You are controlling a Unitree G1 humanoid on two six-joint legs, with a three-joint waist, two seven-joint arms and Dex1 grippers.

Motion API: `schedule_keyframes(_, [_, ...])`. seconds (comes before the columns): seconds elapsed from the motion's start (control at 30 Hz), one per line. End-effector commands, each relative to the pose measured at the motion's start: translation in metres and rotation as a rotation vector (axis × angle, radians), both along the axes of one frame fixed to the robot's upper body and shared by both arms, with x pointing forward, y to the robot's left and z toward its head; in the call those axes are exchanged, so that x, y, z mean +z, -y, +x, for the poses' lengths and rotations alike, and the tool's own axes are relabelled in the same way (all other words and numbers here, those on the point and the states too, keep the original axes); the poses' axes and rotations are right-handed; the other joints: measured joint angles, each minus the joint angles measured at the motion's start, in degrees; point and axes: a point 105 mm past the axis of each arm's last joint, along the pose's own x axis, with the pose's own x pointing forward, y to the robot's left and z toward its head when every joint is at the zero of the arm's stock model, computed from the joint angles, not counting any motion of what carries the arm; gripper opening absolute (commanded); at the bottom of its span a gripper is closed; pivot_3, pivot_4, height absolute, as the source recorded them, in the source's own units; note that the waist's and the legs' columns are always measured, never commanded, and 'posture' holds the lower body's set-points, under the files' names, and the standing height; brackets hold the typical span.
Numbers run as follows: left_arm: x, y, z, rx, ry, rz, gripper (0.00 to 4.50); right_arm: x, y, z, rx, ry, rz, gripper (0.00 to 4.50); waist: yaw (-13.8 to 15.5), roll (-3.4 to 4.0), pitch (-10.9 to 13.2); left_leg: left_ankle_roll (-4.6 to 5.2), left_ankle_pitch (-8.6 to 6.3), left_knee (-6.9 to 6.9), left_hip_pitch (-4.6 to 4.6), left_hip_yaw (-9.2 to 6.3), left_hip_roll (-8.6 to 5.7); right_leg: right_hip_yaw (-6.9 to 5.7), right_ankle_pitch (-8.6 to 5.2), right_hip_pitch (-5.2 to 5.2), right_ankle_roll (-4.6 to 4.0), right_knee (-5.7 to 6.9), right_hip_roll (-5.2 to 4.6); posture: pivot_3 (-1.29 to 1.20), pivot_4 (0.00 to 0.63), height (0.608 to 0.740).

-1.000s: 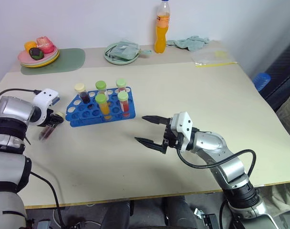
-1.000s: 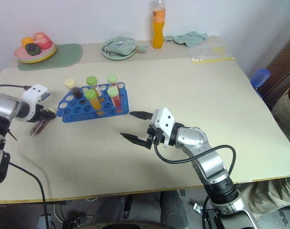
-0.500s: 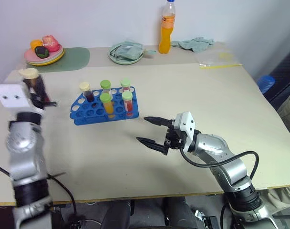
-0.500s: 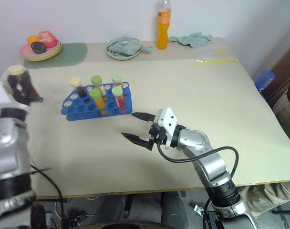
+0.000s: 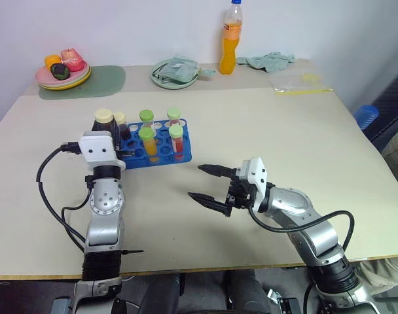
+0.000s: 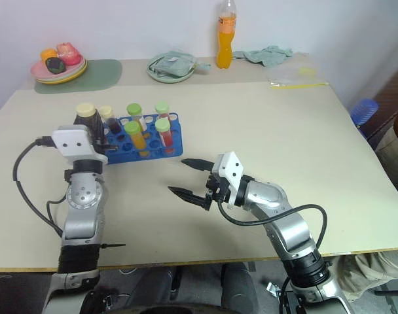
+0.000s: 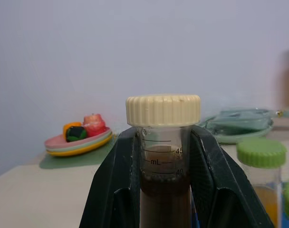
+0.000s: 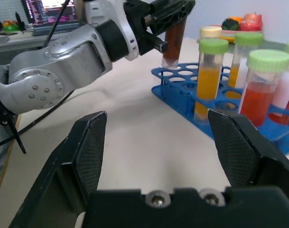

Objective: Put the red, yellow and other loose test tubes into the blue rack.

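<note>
Moved: left gripper (image 5: pixel 108 128) has swung in from the table's left edge to the blue rack (image 5: pixel 161 156), lifting the maroon tube (image 7: pixel 164 175) upright; right gripper (image 5: pixel 206 184) has kept its place
Right gripper: nearest the front edge of the table (image 5: pixel 271 118); level above it, pointing toward the robot's left; fingers (image 8: pixel 90 152) spread wide with nothing between them; well apart from the rack
Left gripper: fingers (image 7: pixel 117 185) clamped on the maroon tube just below its cream cap; tube upright, its tip hanging over the holes at the rack's left end
Blue rack: mid-table; yellow-orange tube (image 5: pixel 146 142) and red tube (image 5: pixel 177 140) stand in it with green caps; three more capped tubes behind them
Far edge: plate of toy food (image 5: pixel 63 69) on a green mat (image 5: pixel 97 80); green plate (image 5: pixel 175 72); orange bottle (image 5: pixel 230 38); crumpled cloth (image 5: pixel 270 60)
</note>
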Motion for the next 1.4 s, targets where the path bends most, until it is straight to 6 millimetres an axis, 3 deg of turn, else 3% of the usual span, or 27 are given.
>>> schedule_keyframes(0.03, [0.007, 0.006, 0.001, -0.023, 0.038, 0.002, 0.79, 0.009, 0.001, 0.000, -0.012, 0.040, 0.027, 3.73, 0.0, 0.00, 0.0, 0.00, 0.00, 0.00, 0.00, 0.00, 0.00, 0.00, 0.00, 0.00, 0.00, 0.00, 0.01, 0.00, 0.150, 0.740])
schedule_keyframes(0.27, [-0.004, 0.016, 0.008, -0.074, 0.011, -0.042, 0.79, 0.010, -0.001, 0.000, -0.009, 0.040, 0.030, 3.73, 0.1, 0.00, 0.0, 0.00, 0.00, 0.01, 0.00, -0.01, 0.00, 0.00, 0.00, 0.01, 0.00, -0.01, 0.00, 0.00, 0.150, 0.740])
schedule_keyframes(0.53, [-0.015, 0.015, 0.009, -0.063, -0.009, -0.045, 0.79, 0.010, -0.001, -0.002, 0.004, 0.040, 0.030, 3.73, 0.2, 0.00, 0.0, 0.00, 0.00, 0.01, 0.00, -0.02, 0.00, -0.01, 0.00, 0.02, 0.00, -0.01, 0.00, 0.00, 0.150, 0.740])
schedule_keyframes(0.67, [-0.017, 0.009, 0.007, -0.042, -0.006, -0.073, 2.81, 0.012, 0.001, -0.002, 0.000, 0.048, 0.031, 3.73, 0.2, 0.00, 0.0, 0.00, 0.00, 0.01, 0.00, -0.02, 0.00, -0.01, 0.00, 0.02, 0.00, -0.02, 0.00, 0.00, 0.150, 0.740])
schedule_keyframes(0.73, [-0.009, 0.003, 0.001, -0.058, 0.014, -0.082, 3.56, 0.016, 0.004, 0.001, -0.026, 0.072, 0.036, 3.73, 0.0, 0.00, 0.0, 0.00, 0.00, 0.01, 0.00, -0.02, 0.00, -0.01, 0.00, 0.02, 0.00, -0.01, 0.00, 0.00, 0.150, 0.740])
schedule_keyframes(0.8, [-0.001, -0.003, -0.006, -0.067, 0.037, -0.096, 3.56, 0.020, 0.008, 0.003, -0.043, 0.082, 0.042, 3.73, -0.1, 0.00, 0.0, 0.00, 0.00, 0.00, 0.00, -0.03, 0.01, 0.00, 0.00, 0.00, 0.00, -0.01, 0.00, 0.00, 0.150, 0.740])
schedule_keyframes(0.9, [0.016, -0.028, -0.028, -0.092, 0.059, -0.124, 3.56, 0.029, 0.014, 0.006, -0.058, 0.081, 0.058, 3.73, -0.5, 0.01, 0.0, 0.00, 0.00, -0.03, 0.00, -0.05, 0.05, 0.00, 0.00, -0.02, -0.01, -0.01, 0.03, 0.00, 0.150, 0.740])
schedule_keyframes(1.07, [0.030, -0.052, -0.058, -0.186, -0.032, -0.071, 3.56, 0.036, 0.047, 0.017, -0.135, 0.077, 0.020, 3.73, -1.1, 0.03, 0.0, 0.00, 0.00, -0.06, 0.00, -0.21, 0.09, 0.00, -0.01, -0.01, -0.02, -0.02, 0.04, 0.00, 0.150, 0.740])
schedule_keyframes(1.23, [-0.005, -0.071, -0.090, -0.293, -0.392, 0.033, 3.56, 0.025, 0.108, 0.047, -0.357, 0.016, -0.098, 3.73, -1.0, 0.14, 0.0, 0.05, -0.03, -0.11, 0.06, -0.14, 0.11, 0.02, -0.03, 0.05, -0.04, -0.08, 0.03, 0.00, 0.150, 0.740])
schedule_keyframes(1.4, [-0.027, -0.084, -0.111, -0.315, -0.567, 0.077, 3.56, 0.023, 0.152, 0.059, -0.486, -0.024, -0.113, 3.73, -0.9, 0.15, 0.0, 0.07, -0.05, -0.10, 0.05, -0.04, 0.14, -0.06, -0.05, 0.16, -0.07, -0.18, 0.00, 0.00, 0.150, 0.740])
